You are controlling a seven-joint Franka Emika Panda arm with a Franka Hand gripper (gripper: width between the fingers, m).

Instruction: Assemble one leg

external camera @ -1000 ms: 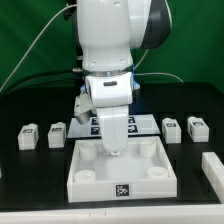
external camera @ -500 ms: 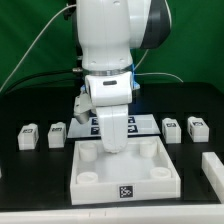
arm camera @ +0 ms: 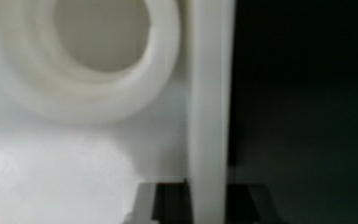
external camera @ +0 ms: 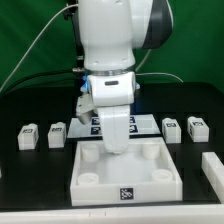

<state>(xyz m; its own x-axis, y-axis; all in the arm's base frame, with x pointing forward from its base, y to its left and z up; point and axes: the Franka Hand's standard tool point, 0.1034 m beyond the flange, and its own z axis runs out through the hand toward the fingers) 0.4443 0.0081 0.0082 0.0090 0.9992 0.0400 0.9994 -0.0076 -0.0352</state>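
Progress: basically at the start, as far as I can see. All four legs [external camera: 57,133] sit loose on the table [external camera: 30,170], two on the exterior view's left and two on its right, apart from the tray [external camera: 120,180], none gripped. The tray's corner sockets [external camera: 88,177] look empty, so no leg is fitted yet; pick, carry and insert are all left, imo. The gripper [external camera: 116,147] hangs low over the far part of the tray, near the far-left socket. The arm's body hides the fingers from outside, but the wrist view gives a close, blurry look at them with a socket ring [arm camera: 87,50] and a tray wall [arm camera: 208,100], and the gripper is nearly closed and most likely holds something. Writing: none readable, no brand. Only b/w square tags [external camera: 122,192] on the tray's near face, on the legs and on the marker board [external camera: 150,122] behind the arm.
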